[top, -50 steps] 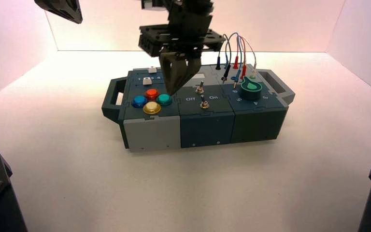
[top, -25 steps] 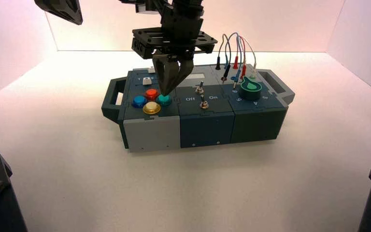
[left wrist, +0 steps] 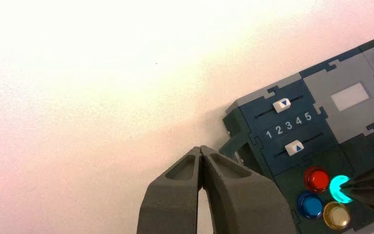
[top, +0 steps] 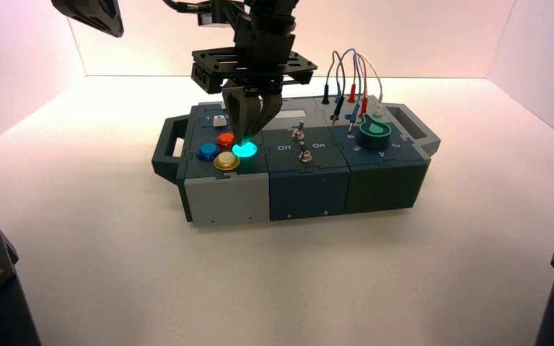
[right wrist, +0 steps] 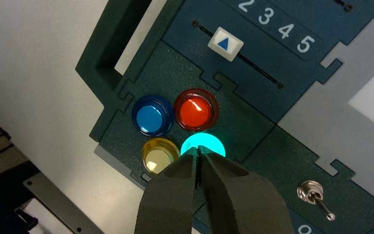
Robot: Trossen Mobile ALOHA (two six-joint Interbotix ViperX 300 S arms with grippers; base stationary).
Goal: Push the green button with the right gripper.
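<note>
Right gripper, fingers together, tips touching the lit green button at frame centre-left, directly beneath; left gripper closed, well apart.

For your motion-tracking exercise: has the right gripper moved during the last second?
Yes. Against the unmoved box, the right gripper has shifted left and down from beside the toggle switches onto the green button, which now glows.

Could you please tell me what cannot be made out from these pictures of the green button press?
- Green button: near half hidden by right gripper, right wrist view.
- Slider positions: too small, high view.
- Left gripper: cut off by the top edge, high view.
</note>
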